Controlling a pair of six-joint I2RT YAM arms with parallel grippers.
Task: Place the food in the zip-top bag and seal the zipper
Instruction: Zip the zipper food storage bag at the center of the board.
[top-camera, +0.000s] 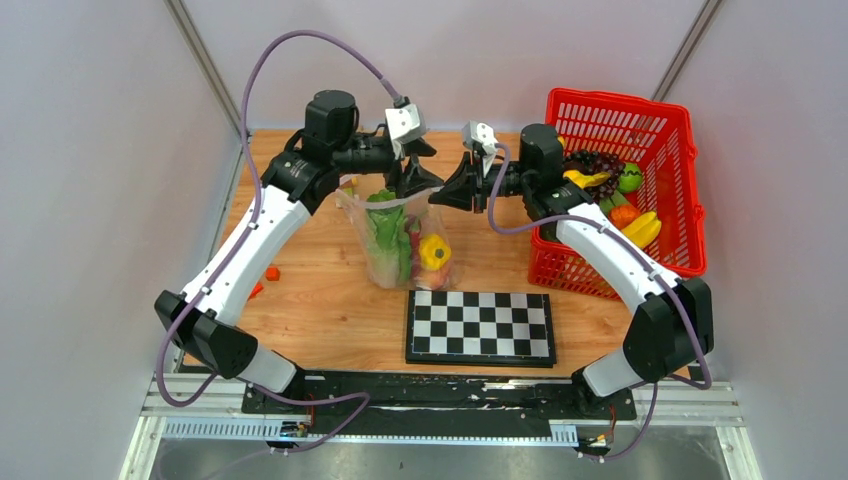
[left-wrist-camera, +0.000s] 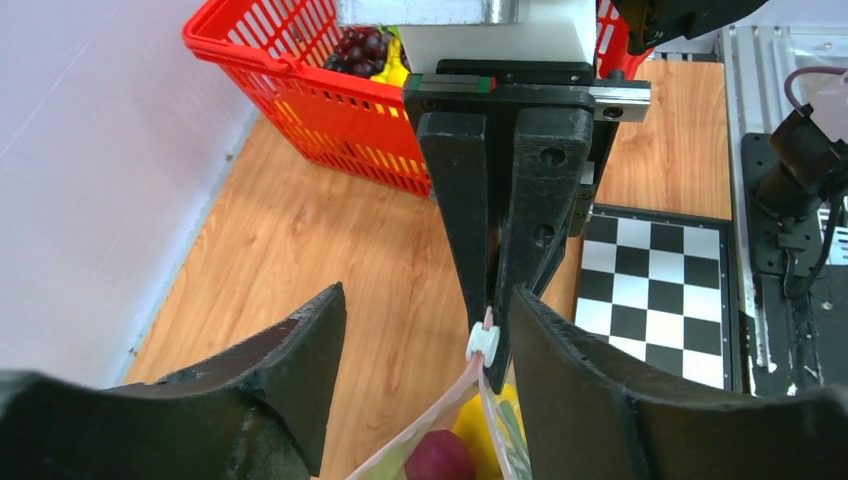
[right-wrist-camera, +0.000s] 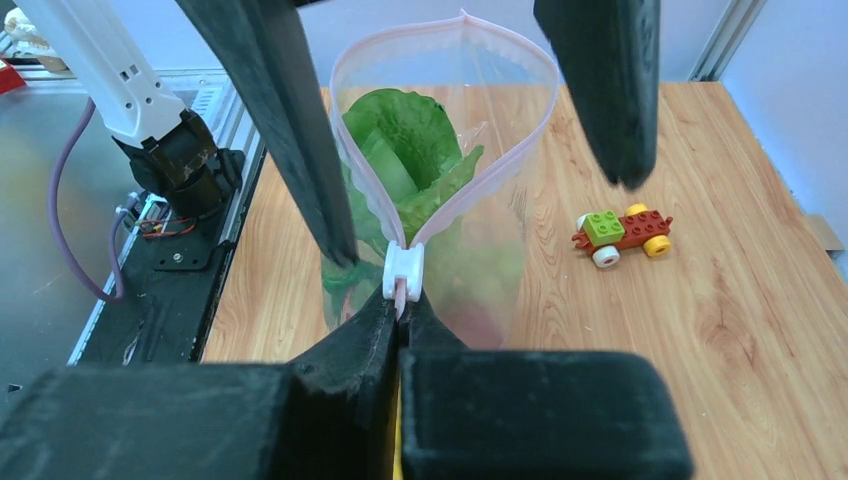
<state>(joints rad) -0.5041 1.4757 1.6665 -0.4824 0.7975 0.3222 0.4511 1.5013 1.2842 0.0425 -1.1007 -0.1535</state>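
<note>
The clear zip-top bag (top-camera: 400, 245) stands on the table between my grippers, its mouth open (right-wrist-camera: 470, 200). Inside are green lettuce (right-wrist-camera: 405, 140), a yellow piece (top-camera: 434, 250) and a dark red piece (left-wrist-camera: 440, 460). The pink zipper strip (right-wrist-camera: 345, 150) runs round the mouth, with a white slider (right-wrist-camera: 403, 270) at its right end. My right gripper (right-wrist-camera: 402, 305) is shut on the strip's end just behind the slider (left-wrist-camera: 483, 343). My left gripper (left-wrist-camera: 428, 300) is open, its fingers straddling the bag's mouth close to the slider. Both grippers meet above the bag in the top view, left (top-camera: 420, 180) and right (top-camera: 452, 192).
A red mesh basket (top-camera: 620, 100) with more toy fruit stands at the back right. A chessboard (top-camera: 480, 325) lies in front of the bag. A small toy-brick car (right-wrist-camera: 622, 235) sits on the table behind the bag, away from the small orange pieces (top-camera: 272, 272).
</note>
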